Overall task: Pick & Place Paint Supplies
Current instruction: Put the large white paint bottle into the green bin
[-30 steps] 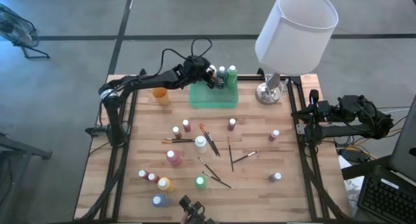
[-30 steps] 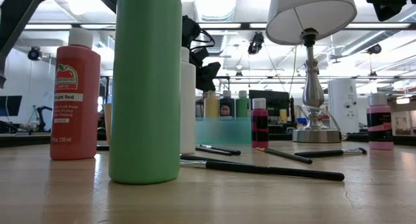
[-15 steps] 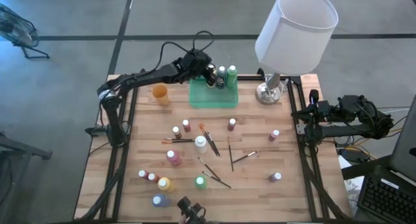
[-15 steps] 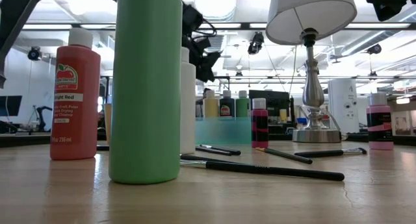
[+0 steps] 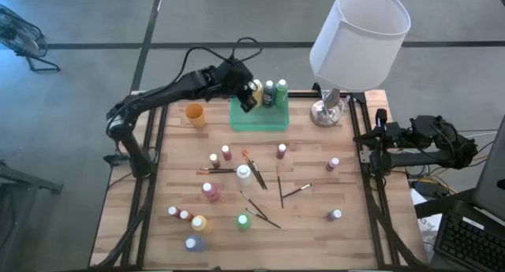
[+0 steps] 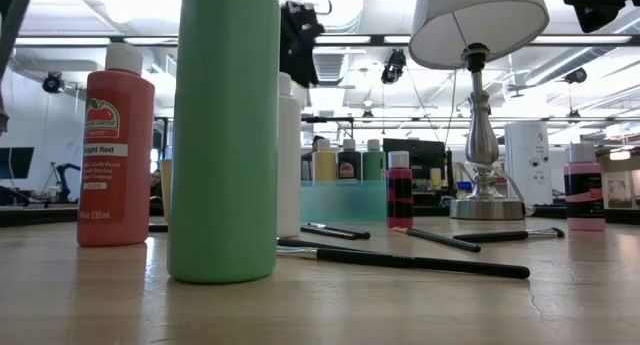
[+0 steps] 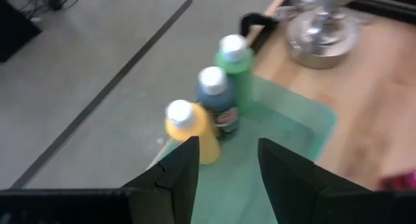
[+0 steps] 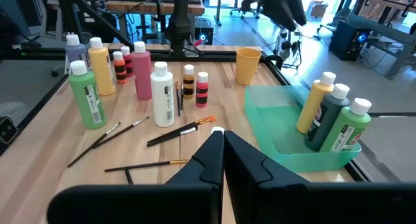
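Wooden table (image 5: pixel 347 232) carried scattered paint bottles (image 5: pixel 244 174) and brushes (image 5: pixel 260 212) mid-surface; three bottles (image 7: pixel 214 107) stood in the green tray (image 5: pixel 260 117) at its far edge. Left hand (image 5: pixel 247 98), empty, fingers apart, had risen above the tray, mostly cut off in the low view. Right hand (image 8: pixel 223 143) waited closed off the right edge.

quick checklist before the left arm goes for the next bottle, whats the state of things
1. Left gripper empty, fingers apart: ok; nothing sits between them in the left wrist view.
2. Left gripper clear of the green tray: ok; it is raised above the tray's left part.
3. Three bottles upright in the tray, yellow bottle, dark teal bottle and green bottle: ok, standing in a row along one edge.
4. Room left in the tray: ok; most of its floor is bare.
5. Right gripper out of the way: ok; shut and parked at the table's right edge.
6. Supplies left on the table, such as the white bottle: not ok, many bottles and brushes remain.
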Controlling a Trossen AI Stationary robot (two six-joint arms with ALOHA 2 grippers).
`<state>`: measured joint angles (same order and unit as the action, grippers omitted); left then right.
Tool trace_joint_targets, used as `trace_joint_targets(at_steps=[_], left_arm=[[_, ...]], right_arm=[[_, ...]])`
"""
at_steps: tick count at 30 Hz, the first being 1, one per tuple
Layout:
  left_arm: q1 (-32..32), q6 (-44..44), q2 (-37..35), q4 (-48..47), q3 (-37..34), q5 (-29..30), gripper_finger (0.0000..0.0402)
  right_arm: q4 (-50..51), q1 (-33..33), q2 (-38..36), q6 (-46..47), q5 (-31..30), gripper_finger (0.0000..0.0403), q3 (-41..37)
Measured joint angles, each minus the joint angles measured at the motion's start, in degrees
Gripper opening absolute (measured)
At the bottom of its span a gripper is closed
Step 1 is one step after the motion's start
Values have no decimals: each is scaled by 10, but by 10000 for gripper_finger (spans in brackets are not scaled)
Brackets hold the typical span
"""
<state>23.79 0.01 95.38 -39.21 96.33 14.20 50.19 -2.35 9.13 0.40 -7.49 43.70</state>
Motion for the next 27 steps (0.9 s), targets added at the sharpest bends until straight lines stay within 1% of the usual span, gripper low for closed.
trace_joint_targets(at_steps=[9, 17, 23, 27], left_arm=[[-98, -5, -45, -17, 0, 0, 163], [-205, -14, -49, -55, -5, 2, 163], [-284, -38, -65, -54, -50, 13, 163], [-334, -63, -93, -48, -94, 58, 163]], right_arm=[[1, 0, 0, 0, 0, 8, 0], [2, 0, 0, 0, 0, 8, 0], [2, 0, 0, 0, 0, 8, 0], [1, 0, 0, 0, 0, 8, 0]])
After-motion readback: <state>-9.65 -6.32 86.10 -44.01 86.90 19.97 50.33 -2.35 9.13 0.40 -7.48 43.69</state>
